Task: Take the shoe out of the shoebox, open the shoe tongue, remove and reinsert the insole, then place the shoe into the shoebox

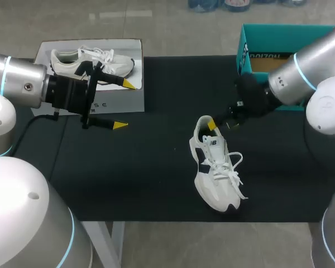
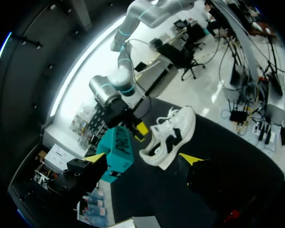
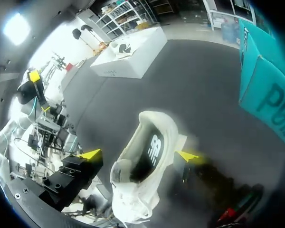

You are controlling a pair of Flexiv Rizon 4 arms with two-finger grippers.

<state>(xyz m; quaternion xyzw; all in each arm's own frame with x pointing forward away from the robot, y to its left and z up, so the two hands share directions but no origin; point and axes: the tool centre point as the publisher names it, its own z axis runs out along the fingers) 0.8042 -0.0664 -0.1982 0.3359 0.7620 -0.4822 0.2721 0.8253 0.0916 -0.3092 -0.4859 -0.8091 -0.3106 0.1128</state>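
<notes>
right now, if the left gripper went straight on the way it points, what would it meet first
Probably the white shoe, which lies dead ahead of the left gripper. Its height is unclear, so it might pass above.

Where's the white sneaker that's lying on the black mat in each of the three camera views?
Head view: white sneaker at the front middle of the black mat, heel at the right gripper.
Left wrist view: sneaker ahead of the left gripper.
Right wrist view: sneaker heel between the right gripper's open fingers.
Shared landmark: teal shoebox.
</notes>
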